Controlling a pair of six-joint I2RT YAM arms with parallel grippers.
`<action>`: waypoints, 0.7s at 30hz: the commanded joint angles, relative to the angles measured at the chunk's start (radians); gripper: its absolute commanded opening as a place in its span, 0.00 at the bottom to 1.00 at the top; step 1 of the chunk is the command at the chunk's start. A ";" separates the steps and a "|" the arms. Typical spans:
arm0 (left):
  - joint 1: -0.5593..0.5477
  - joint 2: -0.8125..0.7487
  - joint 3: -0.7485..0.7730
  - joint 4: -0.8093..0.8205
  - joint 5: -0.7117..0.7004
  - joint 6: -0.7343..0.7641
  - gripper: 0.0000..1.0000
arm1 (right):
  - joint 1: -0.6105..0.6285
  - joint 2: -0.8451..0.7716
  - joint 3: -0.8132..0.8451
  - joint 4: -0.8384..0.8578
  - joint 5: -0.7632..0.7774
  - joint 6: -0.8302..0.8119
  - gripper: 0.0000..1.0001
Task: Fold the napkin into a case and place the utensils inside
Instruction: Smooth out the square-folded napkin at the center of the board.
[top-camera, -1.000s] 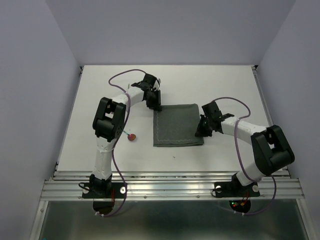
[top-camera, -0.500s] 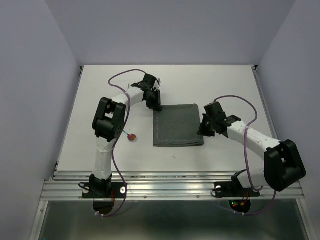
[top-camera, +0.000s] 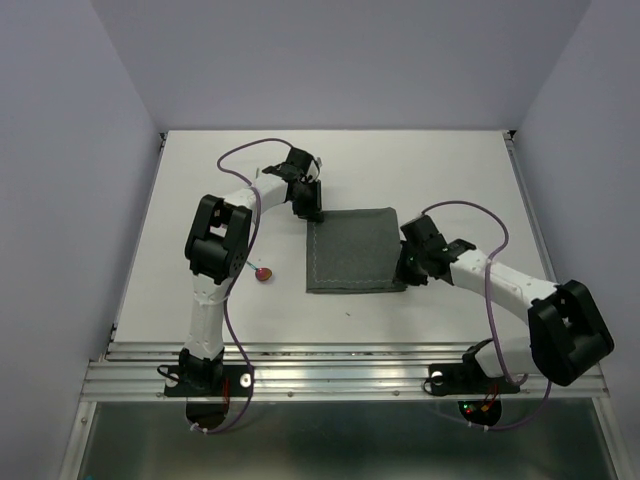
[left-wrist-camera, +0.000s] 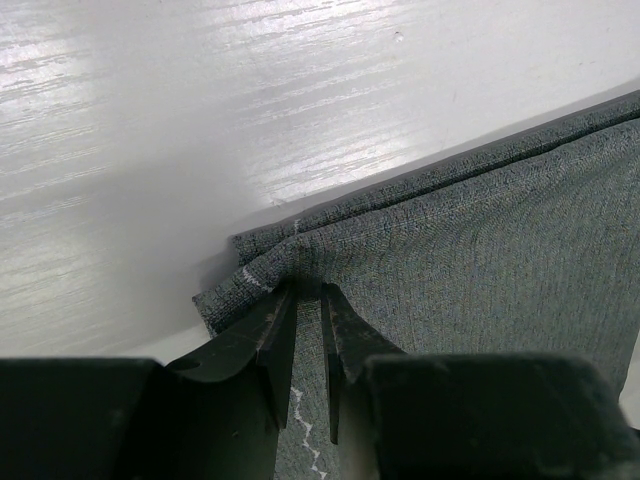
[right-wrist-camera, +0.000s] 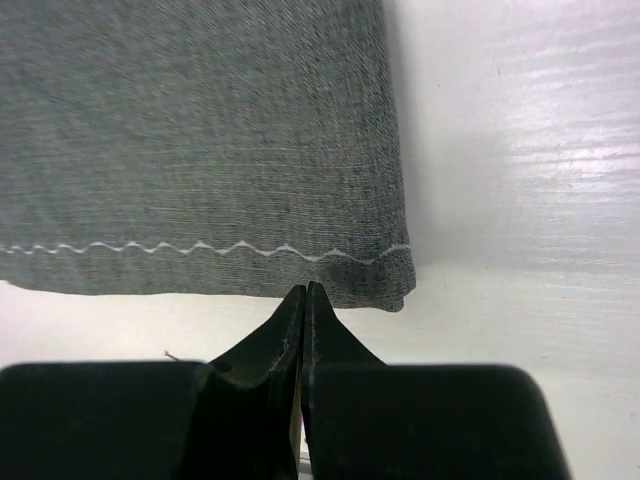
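The left arm (top-camera: 205, 300) and the right arm (top-camera: 510, 285) are each built of white tubular links joined by bulky black joint housings. A thin purple cable (top-camera: 240, 155) loops along each arm. The bases (top-camera: 205, 375) are black. The left hand (top-camera: 312, 214) and right hand (top-camera: 403, 268) are black, with tapered matte fingers (right-wrist-camera: 265, 345).

A white table (top-camera: 430, 170) fills the middle of an enclosure, boxed in by plain, pale lavender walls: a back wall (top-camera: 340, 60), a left wall (top-camera: 60, 200) and a right wall (top-camera: 590, 150). Ribbed aluminium rails (top-camera: 340, 368) run along the table's near edge, with a dark, glassy panel (top-camera: 340, 440) below them. The light is soft and even. Up close, the tabletop shows streaky bright reflections (left-wrist-camera: 200, 60).
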 joint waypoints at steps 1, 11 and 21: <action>-0.004 -0.031 0.012 -0.085 -0.026 0.028 0.28 | 0.010 -0.045 0.026 -0.002 0.044 0.009 0.01; -0.004 -0.066 0.015 -0.095 -0.026 0.031 0.28 | 0.010 0.053 -0.075 0.048 0.035 0.048 0.01; -0.004 -0.094 0.052 -0.125 -0.032 0.049 0.29 | -0.074 0.047 0.216 0.007 0.160 -0.066 0.01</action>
